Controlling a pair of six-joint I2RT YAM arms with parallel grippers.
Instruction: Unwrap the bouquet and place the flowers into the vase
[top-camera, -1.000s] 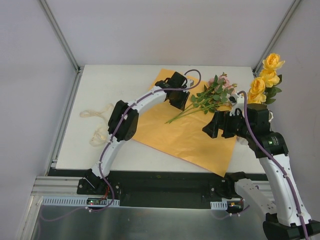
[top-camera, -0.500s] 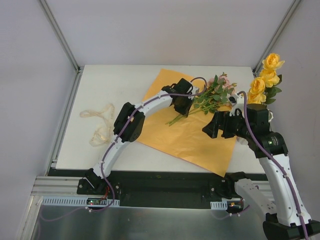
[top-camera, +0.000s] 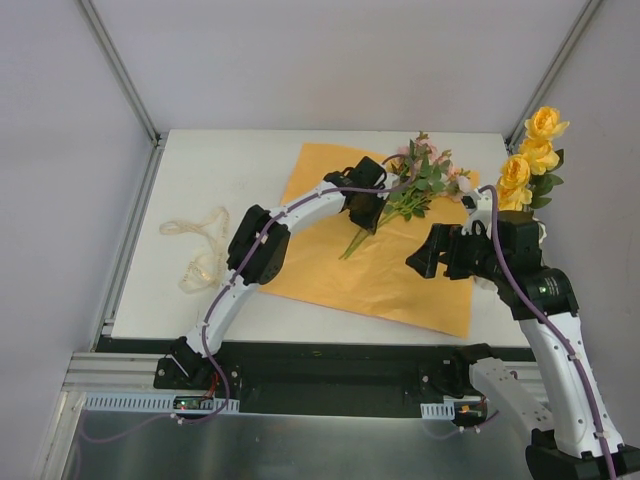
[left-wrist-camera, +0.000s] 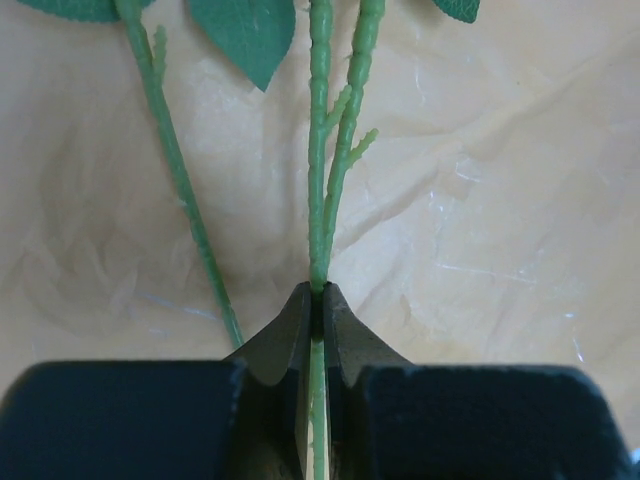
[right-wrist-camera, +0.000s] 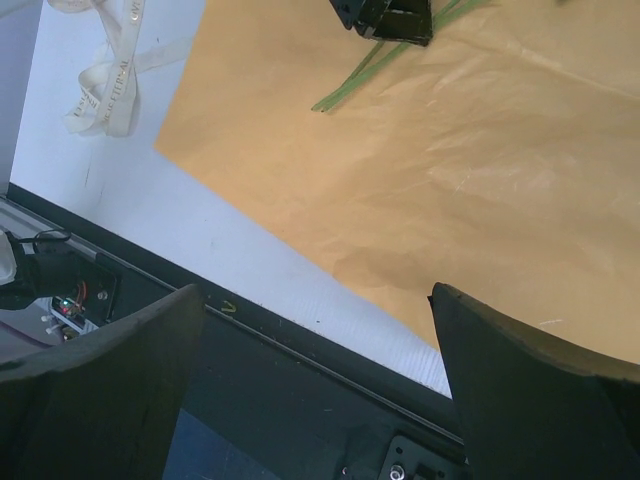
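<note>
Nearest me, the right tool (right-wrist-camera: 315, 300) hung spread wide and held nothing above the near corner of the orange paper sheet (top-camera: 400, 285), with its two fingers cut off by the bottom of its own wrist view. Off to the left, the cream ribbon (top-camera: 198, 250) lay in loose loops on the white tabletop (top-camera: 200, 170), well apart from the sheet, which lay open and creased. Farther in, the left tool (left-wrist-camera: 316, 300) was clenched on a thin green stem (left-wrist-camera: 320, 180) that forked just beyond the fingertips. A second stem ran loose beside it, and the wrist view cut off everything above the lowest leaves. From above, the flowers (top-camera: 420, 178) in that grip were a leafy bunch with pink blooms, their stem ends over the sheet. I could not tell how many stems were actually pinched. At the far right edge, yellow roses (top-camera: 530, 160) stood upright, their lower stems hidden behind the right arm, so what they stood in was out of sight.
</note>
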